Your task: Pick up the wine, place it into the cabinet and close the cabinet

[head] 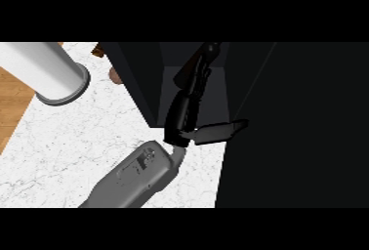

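Nearest to us, one grey forearm [133, 178] is coming in from the bottom edge across the white marble table [65, 146], angling up and to the right. I can't be sure which arm it is, but it looks like the left. Its black hand [189, 105] is reaching straight into the open cabinet [144, 78], thumb sticking out to the right by the cabinet's front edge. The hand is stretched long and narrow, and I cannot tell whether the fingers are clenched around anything; it's black on black in there. The wine isn't clearly showing. My guess is it's out of that hand, deep in the cabinet, long axis running into the opening, neck pointing away. Further back on the left, a tall white cylinder [43, 68] is standing on the table, well apart from the action.
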You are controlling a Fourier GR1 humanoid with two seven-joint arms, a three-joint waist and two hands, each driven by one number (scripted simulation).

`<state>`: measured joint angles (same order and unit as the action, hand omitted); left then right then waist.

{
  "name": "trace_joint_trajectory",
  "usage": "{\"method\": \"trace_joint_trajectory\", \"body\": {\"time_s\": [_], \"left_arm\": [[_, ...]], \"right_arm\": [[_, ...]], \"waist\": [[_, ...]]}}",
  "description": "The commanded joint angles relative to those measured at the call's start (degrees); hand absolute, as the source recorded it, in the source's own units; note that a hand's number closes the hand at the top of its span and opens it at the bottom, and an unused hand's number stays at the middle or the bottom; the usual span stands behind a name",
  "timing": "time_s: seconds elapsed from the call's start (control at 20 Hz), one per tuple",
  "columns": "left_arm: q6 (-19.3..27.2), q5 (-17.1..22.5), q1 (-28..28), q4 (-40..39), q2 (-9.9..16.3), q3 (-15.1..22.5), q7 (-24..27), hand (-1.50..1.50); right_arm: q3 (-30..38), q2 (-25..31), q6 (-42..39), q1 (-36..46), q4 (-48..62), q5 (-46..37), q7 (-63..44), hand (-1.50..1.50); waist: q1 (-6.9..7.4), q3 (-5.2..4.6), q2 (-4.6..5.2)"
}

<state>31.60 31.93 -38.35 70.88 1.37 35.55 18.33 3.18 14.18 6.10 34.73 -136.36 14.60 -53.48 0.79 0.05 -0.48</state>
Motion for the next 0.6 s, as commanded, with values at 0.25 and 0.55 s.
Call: {"method": "trace_joint_trajectory", "body": {"time_s": [0.25,0.55], "left_arm": [[10.14,-3.06,14.14,20.22,-1.30,8.80,-1.62,-1.50],[11.86,-6.21,26.78,34.09,3.20,15.74,-3.41,1.50]], "right_arm": [[-1.11,0.33,2.80,2.84,-1.17,-2.39,-2.08,-1.50],[-3.98,0.08,4.46,1.60,-4.15,-5.14,-4.10,-1.50]], "waist": [[-0.51,-0.09,0.20],[-0.44,-0.10,0.12]]}}
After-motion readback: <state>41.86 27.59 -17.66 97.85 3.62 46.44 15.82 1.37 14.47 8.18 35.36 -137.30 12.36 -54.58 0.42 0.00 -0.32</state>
